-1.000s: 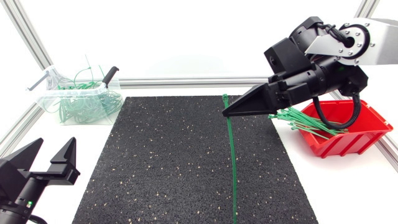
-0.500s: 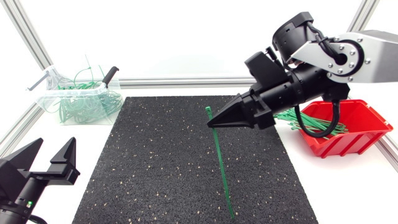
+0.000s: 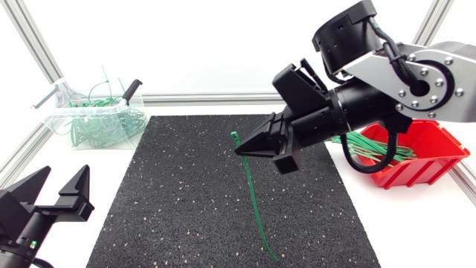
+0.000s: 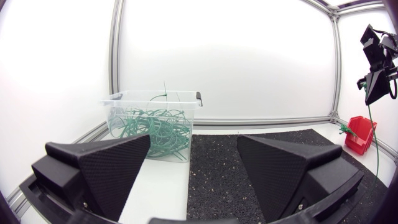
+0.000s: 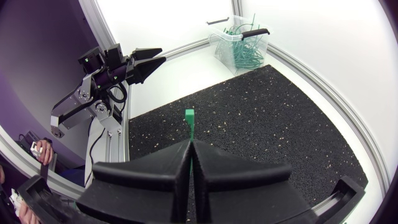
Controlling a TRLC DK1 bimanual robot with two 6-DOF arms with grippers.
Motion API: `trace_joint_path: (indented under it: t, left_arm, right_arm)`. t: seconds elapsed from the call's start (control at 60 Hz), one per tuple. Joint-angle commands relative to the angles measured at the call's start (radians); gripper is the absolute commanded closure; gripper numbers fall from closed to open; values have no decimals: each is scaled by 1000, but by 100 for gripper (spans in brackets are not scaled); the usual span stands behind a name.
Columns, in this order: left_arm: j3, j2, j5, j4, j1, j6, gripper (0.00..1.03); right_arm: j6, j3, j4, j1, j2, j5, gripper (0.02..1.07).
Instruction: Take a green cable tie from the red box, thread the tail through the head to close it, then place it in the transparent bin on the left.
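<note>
Over on the far left of the white table (image 3: 416, 223) sits the transparent bin (image 3: 53, 113), stuffed with a tangle of looped green ties (image 3: 104, 126) and with a black handle on its rim. Near left, the left gripper (image 3: 65, 171) sits low at the table's corner with its fingers spread wide and nothing between them. From its own camera it looks straight across at the bin.

A black speckled mat (image 3: 186, 193) covers the middle of the table, and an aluminium frame rail (image 3: 223, 97) runs along the far edge with plain white walls behind it.

Right of centre, the green cable tie (image 3: 253, 201) hangs over the mat. Its head is up top and its tail trails down toward the near edge, with the tip about on the mat. The right gripper (image 3: 239, 149) is clamped on it just under the head. In the right wrist view the fingers are pressed together with the head poking out past the tips.

Far right is the red box (image 3: 439, 160) with spare green ties (image 3: 372, 149) sticking out over its left rim. The right arm and its black cable loop block part of the box from above.
</note>
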Motion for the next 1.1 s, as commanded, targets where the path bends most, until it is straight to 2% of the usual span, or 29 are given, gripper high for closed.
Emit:
trace_joint_path:
  t: [0.0, 0.383, 0.633, 0.783, 0.967, 1.083]
  left_arm:
    - [13, 5, 5, -55, 6, 2, 8]
    - [131, 175, 6, -78, 29, -6, 10]
    - [264, 413, -14, -112, 23, -58, 10]
    - [330, 500, -46, -158, -6, -66, 10]
    - [370, 566, -44, -213, -89, -38, 6]
    - [364, 578, -29, -185, -113, -15, 5]
  right_arm:
    - [27, -11, 16, 20, -7, 20, 101]
    - [104, 24, 85, 63, 44, 78, 101]
    - [188, 115, 103, 107, 133, 147, 101]
    - [230, 187, 102, 147, 191, 226, 101]
    - [294, 279, 92, 187, 261, 325, 101]
    - [334, 331, 80, 205, 303, 365, 101]
